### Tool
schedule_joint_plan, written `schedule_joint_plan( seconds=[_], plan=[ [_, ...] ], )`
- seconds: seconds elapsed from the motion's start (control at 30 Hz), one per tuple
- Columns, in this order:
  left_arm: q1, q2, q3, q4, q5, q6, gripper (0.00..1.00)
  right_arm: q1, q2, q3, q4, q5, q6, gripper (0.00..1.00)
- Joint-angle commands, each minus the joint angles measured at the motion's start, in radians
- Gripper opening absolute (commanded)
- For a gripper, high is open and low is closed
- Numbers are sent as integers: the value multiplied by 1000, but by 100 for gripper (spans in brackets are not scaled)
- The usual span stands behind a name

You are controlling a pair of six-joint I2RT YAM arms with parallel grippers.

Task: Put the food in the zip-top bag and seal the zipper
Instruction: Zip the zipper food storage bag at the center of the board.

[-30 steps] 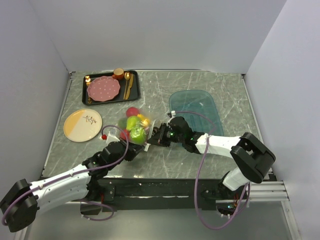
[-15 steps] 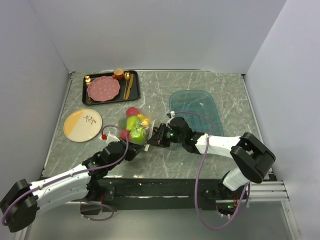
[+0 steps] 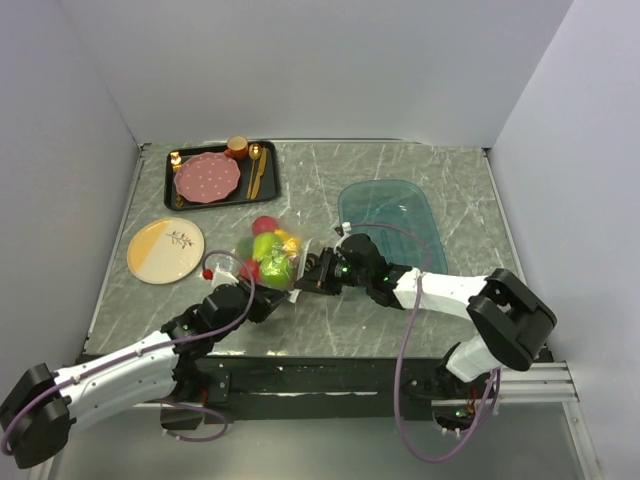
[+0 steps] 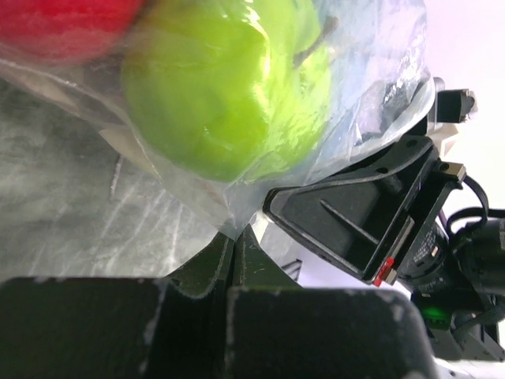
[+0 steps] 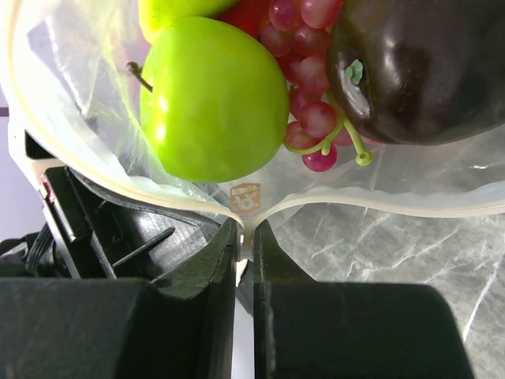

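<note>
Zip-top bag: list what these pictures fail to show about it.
- Right wrist: the zipper runs off both side edges, so how much is sealed is unknown.
- Left wrist: the top edge cuts off the red fruit; no zipper shows.
- Top external: left gripper and right gripper cover the near edge of the zip-top bag.

Crinkly clear plastic zip-top bag (image 5: 442,185), glossy smooth green apple (image 5: 217,99), shiny dark brown ball (image 5: 426,67), marbled stone-look table (image 5: 379,260)

Red ball (image 4: 63,24): cut by top edge. Dark brown ball (image 5: 426,63): cropped top and right. Gold items (image 3: 257,170) on black tray (image 3: 268,190): we can identify a spoon among them, though small.
</note>
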Motion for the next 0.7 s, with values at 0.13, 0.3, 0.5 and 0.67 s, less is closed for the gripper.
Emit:
schedule_joint_plan(
  seconds=[0.13,0.3,0.5,0.67],
  plan=[
    [7,-159,-39,-86,-26,-51,1,-102,-59,88,-124,55,-99,0],
    [9,-185,-18,-129,-43,-41,1,-110,-51,93,-135,59,-104,0],
    [7,-206,-4,-181,-64,-41,1,-188,-76,55,-129,36,-96,0],
    [9,-260,-22,-214,-73,-64,1,-234,-96,61,-172,44,-133,0]
  ],
)
